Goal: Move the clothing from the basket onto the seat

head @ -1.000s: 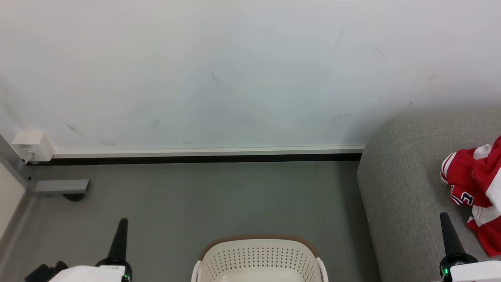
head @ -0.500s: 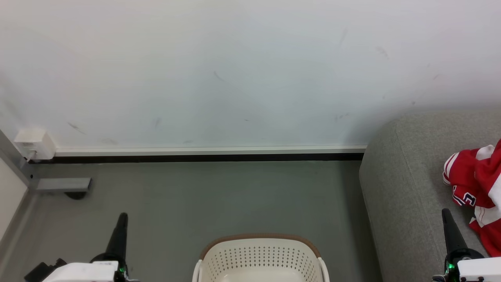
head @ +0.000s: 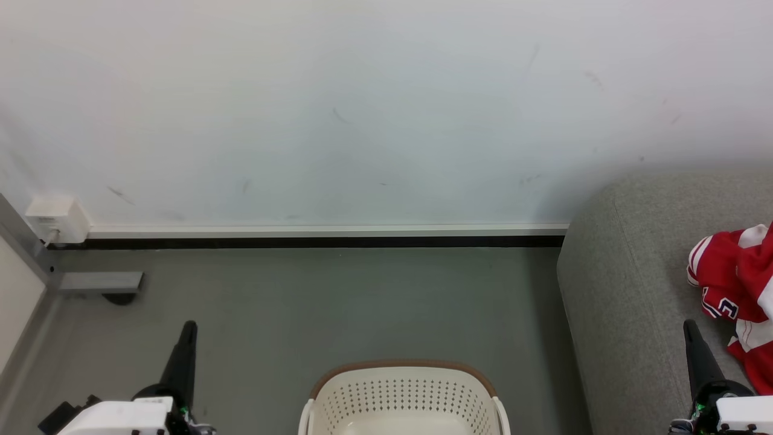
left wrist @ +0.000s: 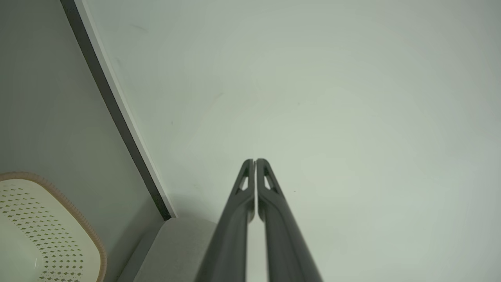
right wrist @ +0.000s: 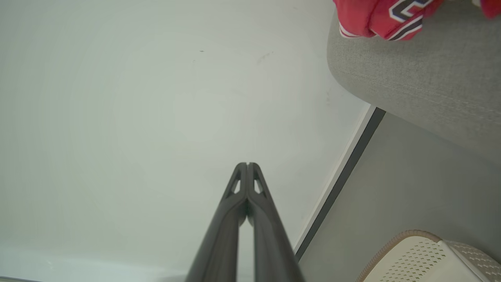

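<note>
White wall (head: 362,109) above grey floor (head: 338,302). Basket (head: 401,365): bottom centre of the head view. Clothing (head: 734,284): right edge, lying on the seat (head: 628,272). Left gripper (left wrist: 255,160) and right gripper (right wrist: 247,164): fingers clenched together, grasping nothing.

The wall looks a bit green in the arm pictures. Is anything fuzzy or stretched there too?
Head view: soft even light, the wall whitish, the basket holes sharp. Left wrist view: greenish tint, the left gripper soft up close, the basket holes stretched near the corner. Right wrist view: same tint, the clothing fairly crisp.
</note>
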{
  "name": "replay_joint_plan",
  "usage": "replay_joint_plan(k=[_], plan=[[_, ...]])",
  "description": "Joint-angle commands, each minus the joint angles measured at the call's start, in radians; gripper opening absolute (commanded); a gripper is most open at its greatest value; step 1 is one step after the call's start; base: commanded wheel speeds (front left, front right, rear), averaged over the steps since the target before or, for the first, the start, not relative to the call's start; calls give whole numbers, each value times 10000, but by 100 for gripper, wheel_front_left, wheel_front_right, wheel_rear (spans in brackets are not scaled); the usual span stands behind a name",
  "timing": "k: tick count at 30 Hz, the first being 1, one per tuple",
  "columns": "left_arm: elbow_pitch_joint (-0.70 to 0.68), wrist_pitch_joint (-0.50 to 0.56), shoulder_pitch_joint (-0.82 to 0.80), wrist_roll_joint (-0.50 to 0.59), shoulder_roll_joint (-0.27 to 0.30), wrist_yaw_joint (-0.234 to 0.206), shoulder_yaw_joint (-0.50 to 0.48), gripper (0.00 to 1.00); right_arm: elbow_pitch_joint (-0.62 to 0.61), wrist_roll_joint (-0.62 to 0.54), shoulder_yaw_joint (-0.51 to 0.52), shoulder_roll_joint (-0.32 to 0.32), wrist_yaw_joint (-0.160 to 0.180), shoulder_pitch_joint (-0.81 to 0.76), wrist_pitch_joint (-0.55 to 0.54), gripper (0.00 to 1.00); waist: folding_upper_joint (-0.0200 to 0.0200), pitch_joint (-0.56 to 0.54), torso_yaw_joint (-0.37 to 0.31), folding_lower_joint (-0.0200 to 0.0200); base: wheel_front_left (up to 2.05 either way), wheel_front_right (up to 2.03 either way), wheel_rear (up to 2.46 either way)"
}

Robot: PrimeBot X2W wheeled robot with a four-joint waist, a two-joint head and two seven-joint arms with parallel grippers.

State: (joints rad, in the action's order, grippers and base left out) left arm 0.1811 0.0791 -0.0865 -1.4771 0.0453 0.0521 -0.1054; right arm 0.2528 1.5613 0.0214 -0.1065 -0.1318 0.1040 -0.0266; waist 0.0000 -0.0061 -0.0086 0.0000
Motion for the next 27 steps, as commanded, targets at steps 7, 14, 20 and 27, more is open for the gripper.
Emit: replay_joint_plan(k=[7, 14, 20, 27], plan=[[-111, 184, -164, -708, 79, 67, -89, 0, -2, 632, 55, -122, 19, 192, -99, 0, 0, 15, 34, 0, 0, 0, 0], [-137, 318, -208, -1153, 81, 80, -118, 0, 7, 1121, 48, -140, 20, 225, -161, 0, 0, 29, 65, 0, 0, 0, 0], [-142, 378, -218, -1415, 81, 89, -132, 0, 7, 1361, 11, -175, 21, 237, -148, 0, 0, 38, 83, 0, 0, 0, 0], [-143, 378, -216, -1415, 81, 89, -132, 0, -8, 1421, -60, -231, 21, 230, -94, 0, 0, 38, 83, 0, 0, 0, 0]])
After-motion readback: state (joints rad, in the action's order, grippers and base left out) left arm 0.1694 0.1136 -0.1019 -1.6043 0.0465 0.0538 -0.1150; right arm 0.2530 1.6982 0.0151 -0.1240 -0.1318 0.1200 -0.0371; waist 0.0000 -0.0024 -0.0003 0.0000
